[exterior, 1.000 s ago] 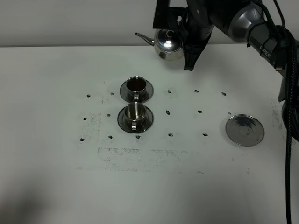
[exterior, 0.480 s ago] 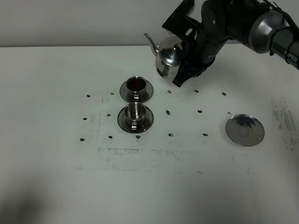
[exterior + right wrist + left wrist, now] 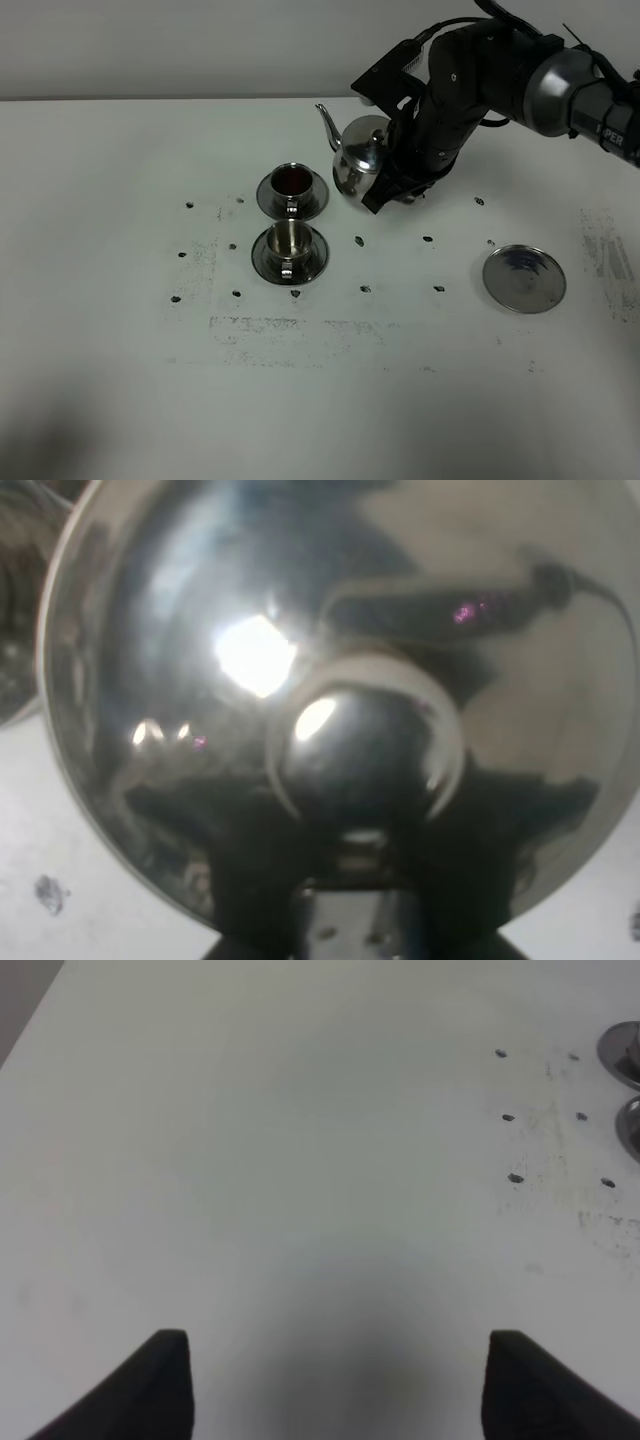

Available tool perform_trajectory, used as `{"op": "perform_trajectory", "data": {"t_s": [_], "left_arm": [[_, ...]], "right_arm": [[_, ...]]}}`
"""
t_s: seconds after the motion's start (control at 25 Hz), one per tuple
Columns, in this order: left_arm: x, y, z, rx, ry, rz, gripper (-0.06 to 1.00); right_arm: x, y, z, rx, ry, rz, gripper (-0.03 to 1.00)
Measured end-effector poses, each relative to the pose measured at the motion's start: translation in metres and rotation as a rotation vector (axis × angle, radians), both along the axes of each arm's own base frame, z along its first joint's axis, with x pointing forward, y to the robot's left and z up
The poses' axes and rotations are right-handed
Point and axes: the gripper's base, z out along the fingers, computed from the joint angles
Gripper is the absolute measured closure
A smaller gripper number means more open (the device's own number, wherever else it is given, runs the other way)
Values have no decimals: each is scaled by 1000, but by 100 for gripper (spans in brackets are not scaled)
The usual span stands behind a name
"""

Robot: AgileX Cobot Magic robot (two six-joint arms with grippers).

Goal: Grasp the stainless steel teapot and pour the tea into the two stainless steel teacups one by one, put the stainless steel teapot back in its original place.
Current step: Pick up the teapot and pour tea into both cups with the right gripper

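Silvery teapot [image 3: 360, 158] is gleaming against a white table [image 3: 110, 350] (dotted with small black marks [image 3: 359, 241]); dark reddish-brown tea [image 3: 292, 180] is showing in one shiny steel cup [image 3: 292, 201].

Stainless steel teapot [image 3: 200, 600]: fills nearly your whole view, seen from above, v. close & blurred.
Knob [image 3: 365, 745]: round lid knob approx. mid-frame, dark w/ a small glint.
Reflections: one bright white light patch just beside the knob; a dark arm-like shape w/ a purple glint across the lid.
Right claw [image 3: 350, 910]: dark parts meet the pot near the knob; you can't make out how the jaws stand.
Surface [image 3: 60, 820]: white, showing past the pot's edge, one dark speck [image 3: 48, 890] on it.
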Motion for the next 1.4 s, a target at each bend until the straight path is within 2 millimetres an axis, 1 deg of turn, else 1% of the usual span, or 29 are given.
{"op": "perform_trajectory", "data": {"t_s": [0.12, 0.24, 0.4, 0.52, 0.64, 0.72, 0.8, 0.88, 0.96, 1.08, 1.28, 1.4], "left_arm": [[0, 0, 0, 0, 0, 0, 35], [0, 0, 0, 0, 0, 0, 35], [0, 0, 0, 0, 0, 0, 35], [0, 0, 0, 0, 0, 0, 35], [0, 0, 0, 0, 0, 0, 35], [0, 0, 0, 0, 0, 0, 35], [0, 0, 0, 0, 0, 0, 35], [0, 0, 0, 0, 0, 0, 35], [0, 0, 0, 0, 0, 0, 35], [0, 0, 0, 0, 0, 0, 35], [0, 0, 0, 0, 0, 0, 35], [0, 0, 0, 0, 0, 0, 35]], "right_arm": [[2, 0, -12, -15, 21, 2, 77], [3, 0, -19, -25, 29, 4, 77], [4, 0, -24, -39, 22, 9, 77], [5, -1, -23, -51, 18, 14, 77], [2, -4, -11, -69, 6, 21, 77], [-1, -7, 5, -74, -15, 24, 77], [-9, -10, 18, -75, -41, 37, 77], [-23, -13, 29, -68, -84, 78, 77], [-36, -13, 33, -75, -129, 159, 77], [-50, -12, 32, -133, -170, 336, 77], [-58, -7, 26, -290, -209, 736, 77], [-57, -3, 25, -359, -256, 871, 77]]}}
